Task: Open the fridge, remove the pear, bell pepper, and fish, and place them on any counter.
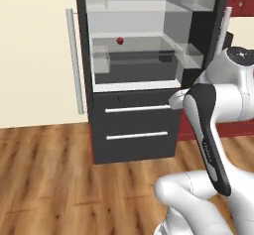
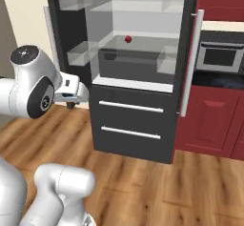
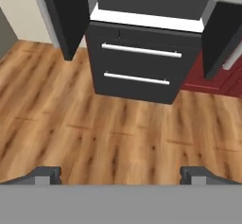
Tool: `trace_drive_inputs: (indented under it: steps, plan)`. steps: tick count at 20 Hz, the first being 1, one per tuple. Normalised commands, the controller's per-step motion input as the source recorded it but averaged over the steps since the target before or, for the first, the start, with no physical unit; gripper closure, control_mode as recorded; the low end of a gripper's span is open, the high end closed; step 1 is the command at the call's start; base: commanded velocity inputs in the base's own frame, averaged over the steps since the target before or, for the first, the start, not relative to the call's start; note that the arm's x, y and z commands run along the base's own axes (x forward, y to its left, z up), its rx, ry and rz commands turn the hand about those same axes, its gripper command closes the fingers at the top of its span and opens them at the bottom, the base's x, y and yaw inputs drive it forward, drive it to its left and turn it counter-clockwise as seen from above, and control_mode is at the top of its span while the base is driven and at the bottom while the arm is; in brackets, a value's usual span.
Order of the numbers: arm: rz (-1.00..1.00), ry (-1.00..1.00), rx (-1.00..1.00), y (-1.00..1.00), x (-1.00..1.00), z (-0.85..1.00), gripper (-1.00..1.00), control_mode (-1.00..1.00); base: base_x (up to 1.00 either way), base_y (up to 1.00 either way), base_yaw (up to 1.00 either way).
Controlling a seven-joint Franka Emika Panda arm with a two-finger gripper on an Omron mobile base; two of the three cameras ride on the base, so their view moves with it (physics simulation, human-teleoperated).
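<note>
Fridge [image 1: 134, 125] already standing open, both doors swung wide, glass shelves exposed above the two drawers [image 3: 137, 62]. One small red round item [image 1: 120, 40] resting on a middle shelf, toward the back and left of centre — bell pepper or pear, too small to tell which; fish not made out. Gripper [image 3: 121, 173] spread fully apart, holding nothing, aimed down at the wooden floor [image 3: 71, 124] in front of the fridge, well below that shelf and well short of it. Judged from this: red item lying up and forward from the tool, so a lift to shelf height and a level reach into the fridge needed before any closing — roundish thing, no long axis to match.
</note>
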Motion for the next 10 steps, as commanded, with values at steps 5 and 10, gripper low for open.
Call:
trace_drive_inputs:
  steps: [5,10]
  plan:
    - [0.0,0.0,0.0,0.0,0.0,0.0,-1.0,1.0,0.9,-0.21,0.0]
    - [0.0,0.0,0.0,0.0,0.0,0.0,-1.0,1.0,0.97,-0.33,0.0]
